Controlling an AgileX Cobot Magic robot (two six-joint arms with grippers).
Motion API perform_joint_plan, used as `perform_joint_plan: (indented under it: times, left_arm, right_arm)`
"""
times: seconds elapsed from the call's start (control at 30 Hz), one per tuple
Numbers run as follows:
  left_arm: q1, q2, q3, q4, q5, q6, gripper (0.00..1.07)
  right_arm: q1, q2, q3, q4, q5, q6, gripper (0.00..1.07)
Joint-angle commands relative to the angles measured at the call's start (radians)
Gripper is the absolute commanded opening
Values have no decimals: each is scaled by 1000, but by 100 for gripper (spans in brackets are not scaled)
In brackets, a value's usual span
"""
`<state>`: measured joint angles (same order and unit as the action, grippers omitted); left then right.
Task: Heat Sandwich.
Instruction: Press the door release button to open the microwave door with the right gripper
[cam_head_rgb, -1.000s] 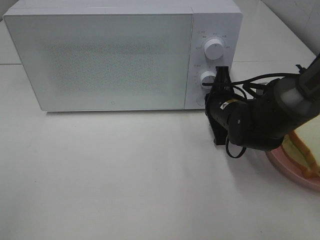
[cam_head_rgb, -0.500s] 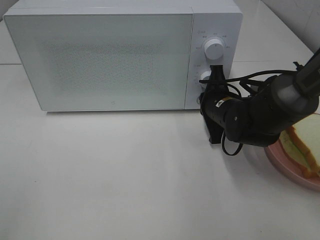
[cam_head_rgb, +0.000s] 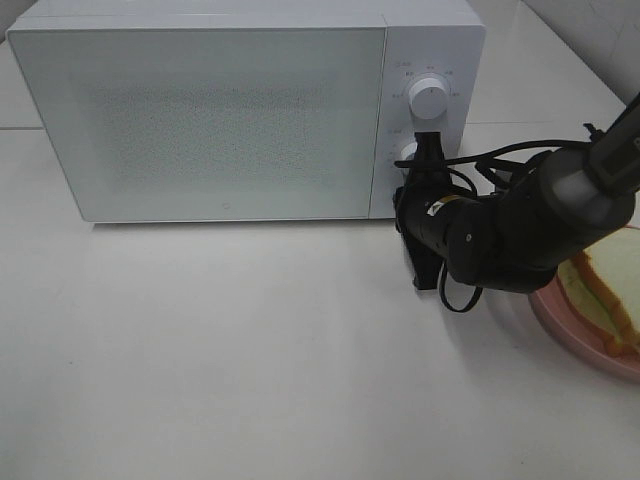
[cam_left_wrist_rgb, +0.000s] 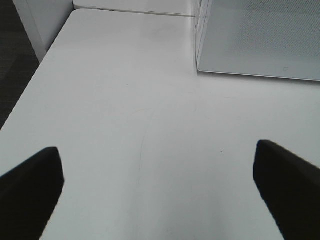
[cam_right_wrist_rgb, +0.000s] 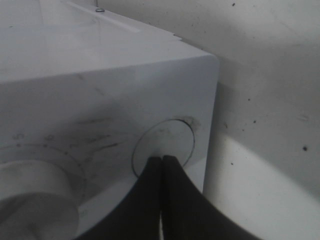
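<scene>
Step in hand: opening the microwave (cam_head_rgb: 220, 120), judged from the closed door (cam_head_rgb: 200, 120) and the arm at its control panel.
Right end effector (cam_right_wrist_rgb: 162, 165): fingers pinched together with nothing between them, tips resting on the round release button (cam_right_wrist_rgb: 172, 137) at the panel's lower corner.
Left end effector (cam_left_wrist_rgb: 160, 185): fingers spread wide apart, holding nothing, hovering over bare bench (cam_head_rgb: 250, 350) near the microwave's far corner.
Sandwich (cam_head_rgb: 600, 290): lying on the pink plate (cam_head_rgb: 560, 325) at the right edge of the exterior view, on the bench beside the microwave and partly hidden by the right arm.
Dials: the lower dial (cam_right_wrist_rgb: 35, 195) sat just beside the button; the upper dial (cam_head_rgb: 428, 97) was clear of the arm.
Doing it well: the push should go straight into the button's middle, square to the panel (a slanted push could slide the tips off the smooth face or nudge the lower dial).
Force: probably firm but brief, since the light oven might shift backwards on the bench.
Clearance: the door would likely swing out over the bench in front, which was bare there.
Risk: the right arm hung close above the plate, so any withdrawal should avoid sweeping the sandwich.
</scene>
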<state>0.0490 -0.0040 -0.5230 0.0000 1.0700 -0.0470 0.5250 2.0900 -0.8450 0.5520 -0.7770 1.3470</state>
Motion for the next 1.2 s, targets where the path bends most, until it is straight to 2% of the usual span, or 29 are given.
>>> perform_joint_plan:
  times: [0.03,0.43,0.6,0.67,0.87,1.03,1.2]
  left_arm:
    - [-1,-19,1,0,-10,0,98]
    - [-1,-19,1,0,-10,0,98]
    - [-1,-19,1,0,-10,0,98]
    - [-1,-19,1,0,-10,0,98]
    - [-1,-19,1,0,-10,0,98]
    - [-1,-19,1,0,-10,0,98]
    - [-1,-19,1,0,-10,0,98]
  right_arm:
    - [3,-3,-11,31,-52,-22,0]
    - [3,4,-26,88,-67,-50,0]
    - [3,38,-71,106,-112,-54,0]
    - [3,47,-88,132,-210,-95,0]
    - [-1,52,-135,136,-343,-156,0]
    - [-12,88,-205,128,-355,-156,0]
    - [-24,100,-232,116,-350,-156,0]
